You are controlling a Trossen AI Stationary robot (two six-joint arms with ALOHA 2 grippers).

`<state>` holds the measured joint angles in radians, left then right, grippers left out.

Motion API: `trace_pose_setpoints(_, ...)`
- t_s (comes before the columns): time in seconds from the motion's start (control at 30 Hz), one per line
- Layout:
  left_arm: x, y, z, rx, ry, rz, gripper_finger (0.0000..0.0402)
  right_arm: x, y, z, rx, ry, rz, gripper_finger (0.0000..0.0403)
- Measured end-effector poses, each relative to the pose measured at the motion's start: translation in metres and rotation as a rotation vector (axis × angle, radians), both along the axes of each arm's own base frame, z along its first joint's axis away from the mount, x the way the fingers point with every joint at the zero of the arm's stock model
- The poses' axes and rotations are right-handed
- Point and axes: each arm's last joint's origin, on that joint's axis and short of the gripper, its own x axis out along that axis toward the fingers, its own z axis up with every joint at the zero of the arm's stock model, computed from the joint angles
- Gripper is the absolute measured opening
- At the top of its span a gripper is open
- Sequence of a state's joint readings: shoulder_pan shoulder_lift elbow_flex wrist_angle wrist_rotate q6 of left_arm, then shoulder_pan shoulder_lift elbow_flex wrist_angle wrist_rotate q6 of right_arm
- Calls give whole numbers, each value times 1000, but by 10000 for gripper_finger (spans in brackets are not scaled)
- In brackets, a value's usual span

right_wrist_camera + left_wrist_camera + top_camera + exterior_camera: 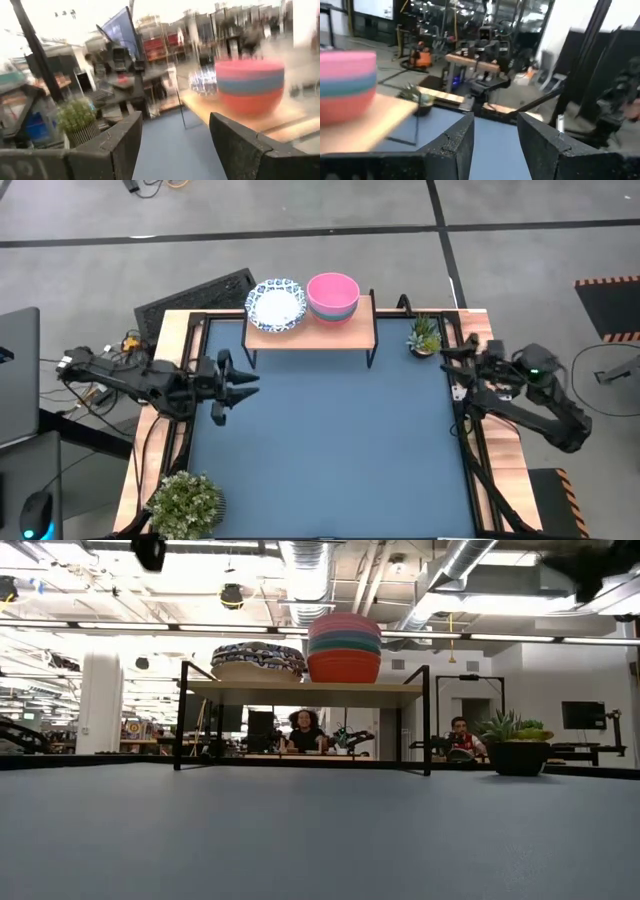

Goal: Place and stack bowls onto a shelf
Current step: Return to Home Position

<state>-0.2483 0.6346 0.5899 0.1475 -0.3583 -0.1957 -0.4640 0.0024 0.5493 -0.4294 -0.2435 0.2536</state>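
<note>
The shelf (310,328) stands at the table's far edge on thin black legs. On its wooden top rest two stacks. The white bowls with blue lattice pattern (275,305) sit on the left, and the colored bowls (333,296), pink on top, on the right. In the low view the patterned stack (258,660) and the colored stack (343,647) sit side by side on the plank (305,692). My left gripper (238,385) hangs open over the table's left side, near the shelf's left legs. My right gripper (452,360) is open at the right edge. Both wrist views show the colored stack (345,85) (250,90).
A small potted plant (424,335) stands at the far right corner beside the shelf, and a larger bushy plant (185,500) at the near left corner. The blue mat (330,450) spreads between the arms. People sit in the room beyond (305,730).
</note>
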Motion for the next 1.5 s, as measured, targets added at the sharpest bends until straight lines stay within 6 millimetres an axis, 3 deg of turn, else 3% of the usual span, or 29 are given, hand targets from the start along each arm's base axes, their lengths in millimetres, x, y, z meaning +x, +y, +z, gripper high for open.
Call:
trace_pose_setpoints(0.1,-8,2,-34,-64,-30,-17,135,7,-2,-12,41,80,42,260)
trace_pose_setpoints(0.17,-14,2,-53,-90,-34,-35,135,11,-3,-6,4,45,54,260)
trace_pose_setpoints(0.23,-19,2,-69,-119,-38,-56,135,15,-5,-14,-3,50,63,260)
trace_pose_setpoints(0.37,-28,2,-94,-150,-68,-113,135,18,-7,-21,-55,-4,44,260)
trace_pose_setpoints(0.47,-34,0,-109,-162,-75,-157,135,27,-11,-38,-29,43,51,260)
trace_pose_setpoints(0.6,-40,-1,-126,-158,-83,-183,135,41,-16,-55,-34,-46,65,260)
trace_pose_setpoints(1.0,-46,-2,-138,-98,-34,-194,135,62,-20,-111,-17,-57,119,260)
trace_pose_setpoints(1.5,-45,-1,-146,-15,48,-147,135,65,-18,-123,110,46,156,260)
